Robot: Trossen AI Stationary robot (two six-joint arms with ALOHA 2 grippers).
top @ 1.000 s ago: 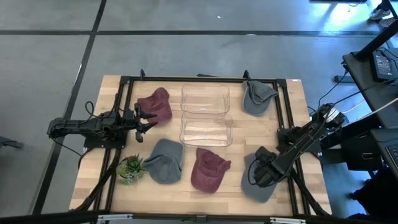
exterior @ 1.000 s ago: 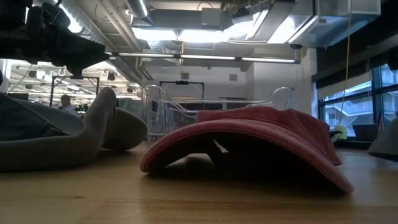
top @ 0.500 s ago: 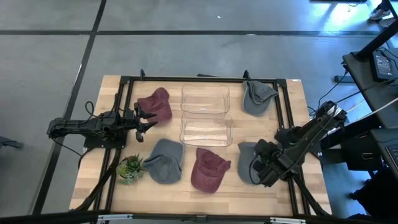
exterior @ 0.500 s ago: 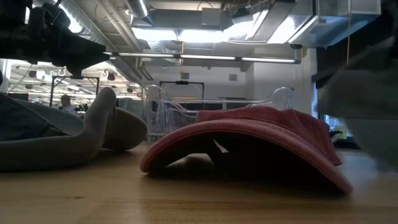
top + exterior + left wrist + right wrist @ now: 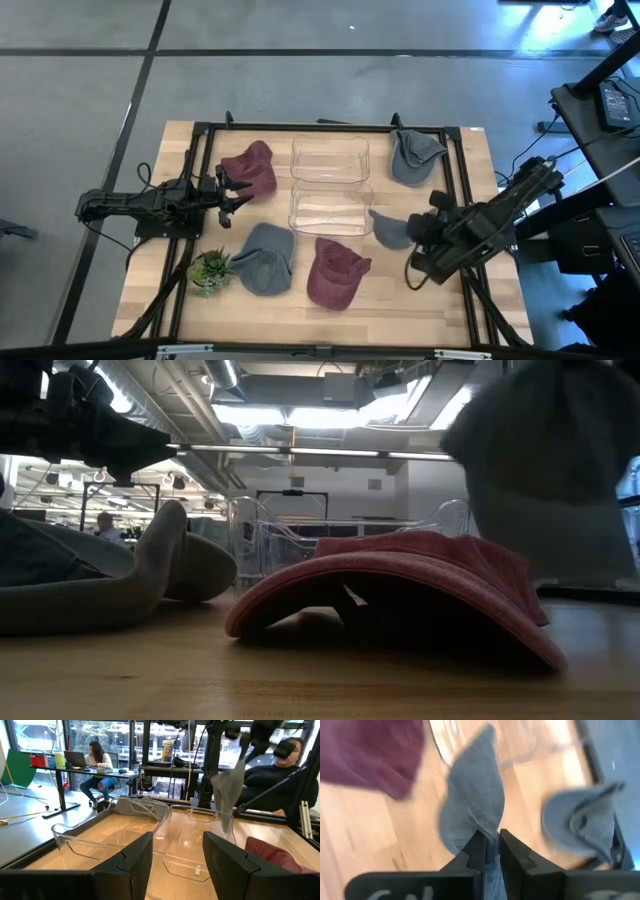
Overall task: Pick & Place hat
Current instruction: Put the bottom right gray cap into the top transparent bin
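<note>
1. High view gives you the right gripper (image 5: 428, 232) over the right half of the table, its fingers clamped on a soft grey fabric cap (image 5: 393, 229) that hangs off the wood, just beside the nearer of two clear plastic bins (image 5: 331, 208).
2. Right wrist view confirms the pinch: the grey cap (image 5: 472, 810) drapes forward from between the two dark fingers (image 5: 476, 851), which sit close together on its cloth.
3. Around the carried cap you have a maroon cap (image 5: 337, 272) on the table just below it and a second grey cap (image 5: 415, 156) at the far right corner.
4. On the left side lie another maroon cap (image 5: 250, 169), a third grey cap (image 5: 264, 258) and a small green potted plant (image 5: 209, 271).
5. Your left gripper (image 5: 238, 195) waits beside that maroon cap, fingers spread apart.
6. Low view shows the grey cap (image 5: 550, 470) raised above the maroon cap (image 5: 400, 595).
</note>
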